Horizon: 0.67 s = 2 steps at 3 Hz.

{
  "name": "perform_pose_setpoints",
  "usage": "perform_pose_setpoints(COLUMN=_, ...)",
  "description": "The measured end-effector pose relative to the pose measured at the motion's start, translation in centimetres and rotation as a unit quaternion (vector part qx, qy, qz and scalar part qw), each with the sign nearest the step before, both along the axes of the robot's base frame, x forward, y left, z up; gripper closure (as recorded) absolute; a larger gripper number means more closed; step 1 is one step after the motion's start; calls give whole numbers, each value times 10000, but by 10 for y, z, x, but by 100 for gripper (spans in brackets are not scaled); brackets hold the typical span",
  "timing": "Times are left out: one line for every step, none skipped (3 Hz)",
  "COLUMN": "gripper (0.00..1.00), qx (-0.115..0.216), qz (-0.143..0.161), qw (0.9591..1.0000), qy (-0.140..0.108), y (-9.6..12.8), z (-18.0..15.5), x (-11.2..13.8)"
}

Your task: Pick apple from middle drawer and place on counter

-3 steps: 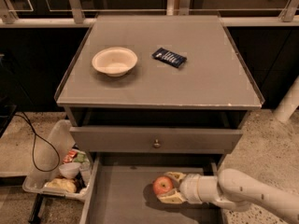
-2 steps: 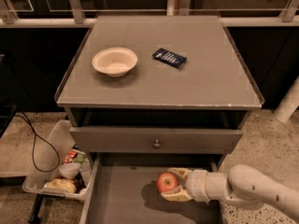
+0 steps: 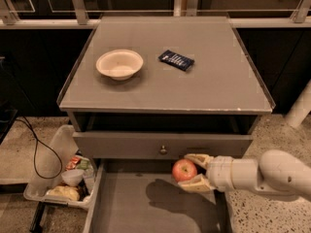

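Note:
The red apple [image 3: 184,170] with yellowish patches is held between the two tan fingers of my gripper [image 3: 191,171]. The gripper reaches in from the right on a white arm [image 3: 272,174] and holds the apple above the open middle drawer [image 3: 146,208], whose grey floor shows the apple's shadow. The apple hangs just below the closed drawer front with the small round knob [image 3: 163,150]. The counter [image 3: 204,81] is the flat grey cabinet top above, well above the apple.
A white bowl [image 3: 119,64] and a dark blue packet [image 3: 176,59] lie on the counter. A clear bin [image 3: 65,174] of snacks sits on the floor to the left, by a black cable [image 3: 34,144]. A white post [image 3: 300,106] stands at the right.
My gripper has lifted the apple up off the drawer floor, toward the drawer front above. The arm has risen with it.

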<state>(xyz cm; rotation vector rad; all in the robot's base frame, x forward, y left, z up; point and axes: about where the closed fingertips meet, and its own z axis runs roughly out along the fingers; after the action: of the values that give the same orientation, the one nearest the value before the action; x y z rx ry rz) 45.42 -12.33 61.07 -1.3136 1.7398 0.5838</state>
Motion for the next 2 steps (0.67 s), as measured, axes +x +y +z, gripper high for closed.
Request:
perform_pose_setpoints(gripper=100, qx=-47, qz=-141, qw=9996, qy=-243, y=-25, z=64, x=21)
perform_pose_setpoints(gripper=100, qx=-148, qz=-270, qw=9985, qy=-443, y=-42, z=119, x=40)
